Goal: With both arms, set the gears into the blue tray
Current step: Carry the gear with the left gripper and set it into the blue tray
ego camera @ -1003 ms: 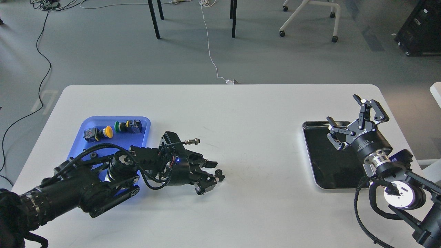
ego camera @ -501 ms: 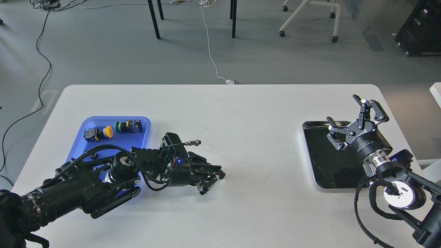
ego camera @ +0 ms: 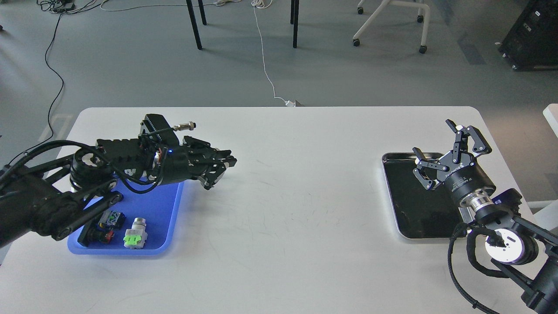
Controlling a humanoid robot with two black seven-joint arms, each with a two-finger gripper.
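My left gripper [ego camera: 229, 162] hangs above the table just right of the blue tray [ego camera: 152, 209], its fingers shut together. The gear it closed on is hidden between the fingers, and no gear lies on the table. The left arm crosses over the far half of the blue tray and hides it. My right gripper [ego camera: 436, 140] stands open and empty, pointing up over the far end of the metal tray [ego camera: 414, 218].
Two push-button switches [ego camera: 135, 237] [ego camera: 109, 220] lie at the near end of the blue tray. The metal tray's black bottom is bare. Chair and table legs stand on the floor beyond the table's far edge.
My left gripper shut on the gear near the table's middle, then lifted and swung left and back toward the blue tray. The right arm has stayed still.
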